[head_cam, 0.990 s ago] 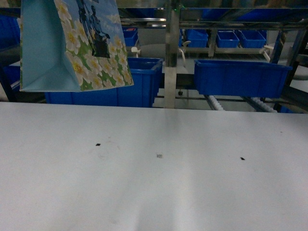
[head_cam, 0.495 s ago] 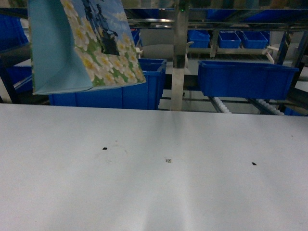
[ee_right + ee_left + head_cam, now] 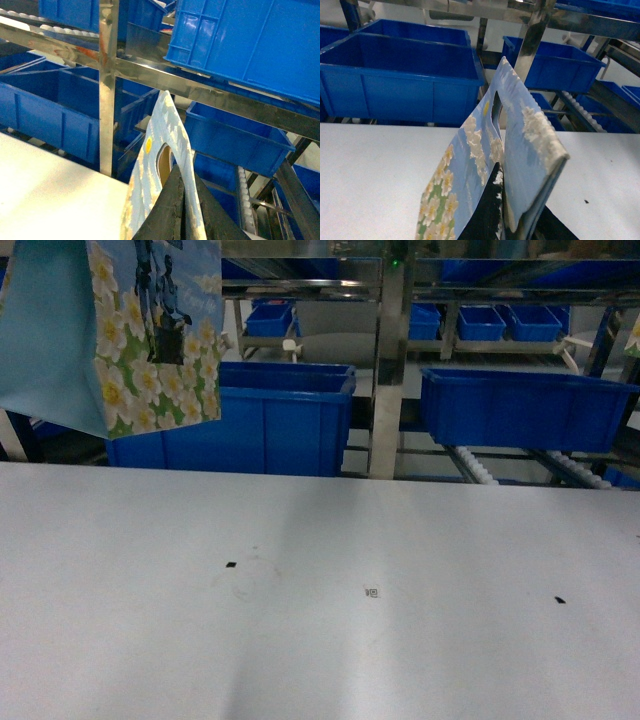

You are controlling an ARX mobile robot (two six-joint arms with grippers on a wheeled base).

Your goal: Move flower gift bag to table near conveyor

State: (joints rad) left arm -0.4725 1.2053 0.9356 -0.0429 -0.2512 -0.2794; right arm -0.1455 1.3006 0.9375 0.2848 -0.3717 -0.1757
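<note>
The flower gift bag (image 3: pixel 120 330) hangs at the top left of the head view, above the far edge of the white table (image 3: pixel 320 640). Its face shows white-yellow flowers and a dark figure, and its side is pale blue. In the left wrist view my left gripper (image 3: pixel 502 220) is shut on the bag's top edge (image 3: pixel 520 150) by the cut-out handle, over the table (image 3: pixel 370 170). My right gripper (image 3: pixel 186 210) is shut on the handle edge of another pale bag (image 3: pixel 150 170). The conveyor's white rollers (image 3: pixel 478 466) run behind the table. Neither gripper shows in the head view.
Large blue bins (image 3: pixel 240 415) (image 3: pixel 520 405) sit on the steel rack just beyond the table's far edge, with a steel post (image 3: pixel 388 370) between them. Smaller bins fill the upper shelf. Tiny black marks (image 3: pixel 231 564) dot the tabletop.
The flower gift bag has swung left and turned in the head view. The rack, the bins and the table marks have all shifted right, so the view itself has moved.
</note>
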